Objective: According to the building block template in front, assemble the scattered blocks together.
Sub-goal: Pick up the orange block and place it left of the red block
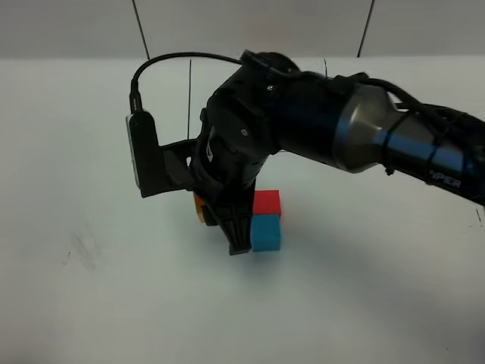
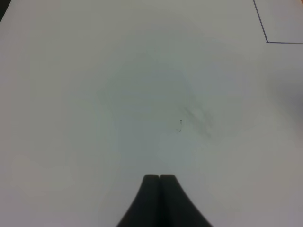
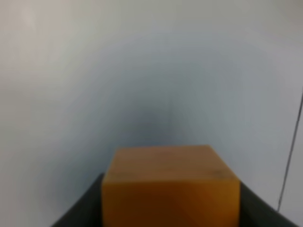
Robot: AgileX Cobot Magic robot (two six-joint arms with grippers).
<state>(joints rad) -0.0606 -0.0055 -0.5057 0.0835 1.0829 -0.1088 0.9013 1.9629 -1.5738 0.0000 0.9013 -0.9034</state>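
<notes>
My right gripper (image 1: 220,224) reaches across the middle of the table and points down, shut on the orange block (image 1: 198,206). In the right wrist view the orange block (image 3: 170,187) fills the space between the dark fingers (image 3: 78,213). Just right of the gripper, the red block (image 1: 267,202) sits touching the cyan-blue block (image 1: 266,232), red behind cyan. The gripper hides whether orange meets red. My left gripper (image 2: 159,177) is shut and empty over bare table. The building block template is hidden from view.
The white table (image 1: 91,303) has thin black drawn lines (image 1: 189,95) behind the arm. A corner of a drawn line (image 2: 266,40) shows in the left wrist view. The bulky right arm (image 1: 364,133) covers the middle rear of the table.
</notes>
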